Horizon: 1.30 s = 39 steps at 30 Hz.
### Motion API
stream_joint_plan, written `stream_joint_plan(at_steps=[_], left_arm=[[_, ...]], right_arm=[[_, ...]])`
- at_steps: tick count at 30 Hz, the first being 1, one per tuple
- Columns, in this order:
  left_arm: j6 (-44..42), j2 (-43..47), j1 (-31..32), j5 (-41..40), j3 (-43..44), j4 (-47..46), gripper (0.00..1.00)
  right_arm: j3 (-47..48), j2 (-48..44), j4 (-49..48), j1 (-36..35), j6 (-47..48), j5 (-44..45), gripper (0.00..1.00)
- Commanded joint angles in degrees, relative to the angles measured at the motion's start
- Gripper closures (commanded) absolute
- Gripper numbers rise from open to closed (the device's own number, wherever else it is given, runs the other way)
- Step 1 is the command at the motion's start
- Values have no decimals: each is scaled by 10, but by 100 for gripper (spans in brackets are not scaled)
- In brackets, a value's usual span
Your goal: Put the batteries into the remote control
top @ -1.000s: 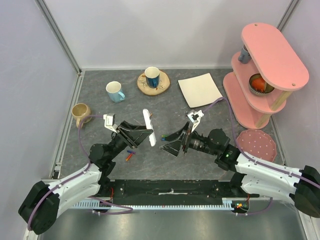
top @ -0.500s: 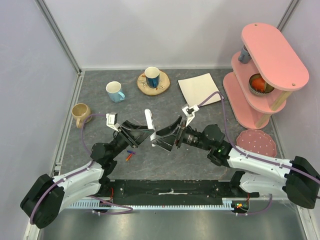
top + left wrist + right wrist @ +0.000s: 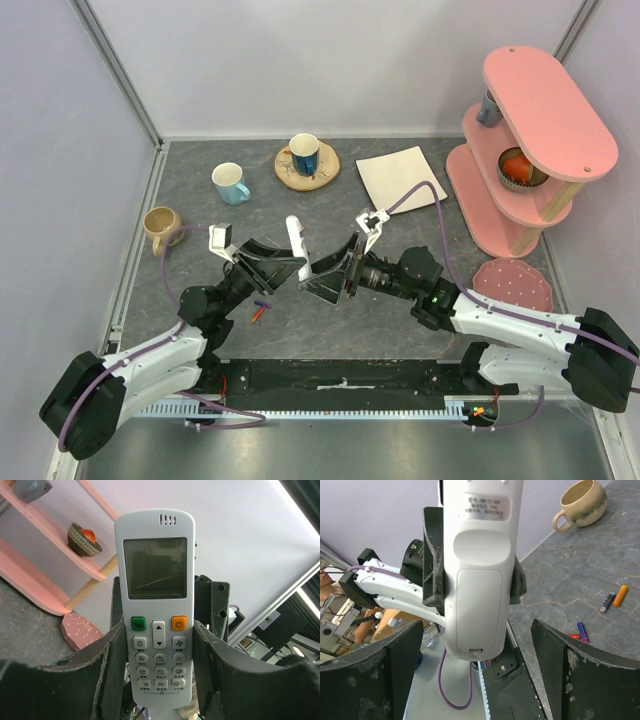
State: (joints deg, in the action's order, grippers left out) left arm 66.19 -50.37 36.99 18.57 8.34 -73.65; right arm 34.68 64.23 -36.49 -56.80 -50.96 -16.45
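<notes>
The white remote control (image 3: 297, 250) stands upright above the table, and my left gripper (image 3: 283, 264) is shut on its lower half. In the left wrist view its display and buttons face me (image 3: 155, 580), with the fingers (image 3: 111, 655) pressed on both sides. My right gripper (image 3: 320, 278) is open. Its fingers (image 3: 400, 665) stand wide on either side of the remote's bottom end without touching it. The remote's back (image 3: 481, 555) faces this gripper, and the battery cover (image 3: 482, 610) is closed. Several batteries (image 3: 612, 599) lie on the table, and two of them show below the left arm.
A tan mug (image 3: 160, 225), a light blue mug (image 3: 230, 183) and a dark blue mug on a wooden coaster (image 3: 305, 157) stand at the back. A flat white square plate (image 3: 400, 180), a pink shelf stand (image 3: 520, 140) and a pink disc (image 3: 512, 287) are on the right.
My right gripper has moved left and up to the remote, and its open fingers now bracket the lower end. The left gripper still holds the remote, almost where it was.
</notes>
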Motion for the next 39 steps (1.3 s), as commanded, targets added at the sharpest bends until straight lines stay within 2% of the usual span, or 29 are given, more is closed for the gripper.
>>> stream_joint_plan(at_steps=[1,24,30,31,33,34,38,39], left_arm=[[14,5,1,11,33,-54,98],[20,7,1,16,22,-47,98],[18,11,1,11,18,-38,98],[17,14,1,12,18,-33,98],[17,25,1,9,20,-4,94],[16,29,1,9,21,10,90],[8,53,1,2,25,54,56],[4,57,1,1,25,67,52]], right_arm=[[13,5,-11,-2,10,4,5],[25,41,-79,-4,-11,-17,24],[22,40,-75,-6,-12,-17,41],[21,39,-74,-7,-12,-17,48],[25,38,-56,-7,-8,-19,56],[28,39,-50,-7,-5,-22,64],[26,28,-29,-9,5,-23,75],[23,25,-20,-9,10,-23,76]])
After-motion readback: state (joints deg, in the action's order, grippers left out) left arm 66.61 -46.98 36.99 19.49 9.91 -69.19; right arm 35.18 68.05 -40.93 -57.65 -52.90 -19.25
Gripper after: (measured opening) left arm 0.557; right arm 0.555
